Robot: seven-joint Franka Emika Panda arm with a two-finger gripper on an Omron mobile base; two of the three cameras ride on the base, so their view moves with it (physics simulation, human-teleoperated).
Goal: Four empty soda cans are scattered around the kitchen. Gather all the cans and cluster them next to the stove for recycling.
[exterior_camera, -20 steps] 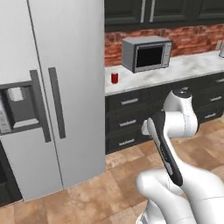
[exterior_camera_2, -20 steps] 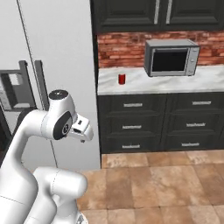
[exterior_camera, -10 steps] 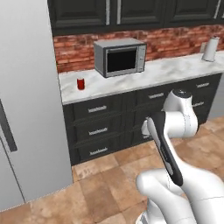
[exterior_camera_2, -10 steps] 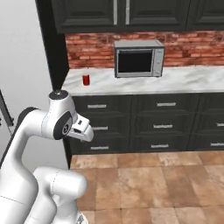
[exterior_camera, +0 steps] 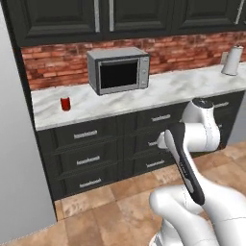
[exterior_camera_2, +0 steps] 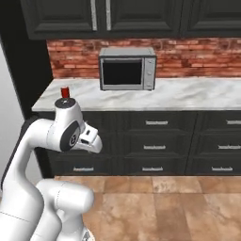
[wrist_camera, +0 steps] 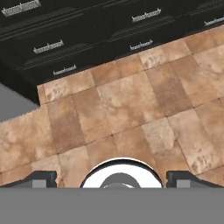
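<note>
While aimed down at floor tiles (wrist_camera: 131, 105):
gripper (wrist_camera: 111, 178): fingers spread wide, nothing held
can (exterior_camera: 65, 103): upright on counter (exterior_camera: 158, 91), left of microwave (exterior_camera: 119, 70)

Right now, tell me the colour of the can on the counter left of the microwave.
Red. The soda can shows best in the left base view, on the pale marble counter.

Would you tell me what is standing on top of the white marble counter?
The white marble counter carries a small red soda can near its left end, a grey microwave mid-counter and a pale kettle far right. Whatever stands behind the microwave is hidden.
</note>
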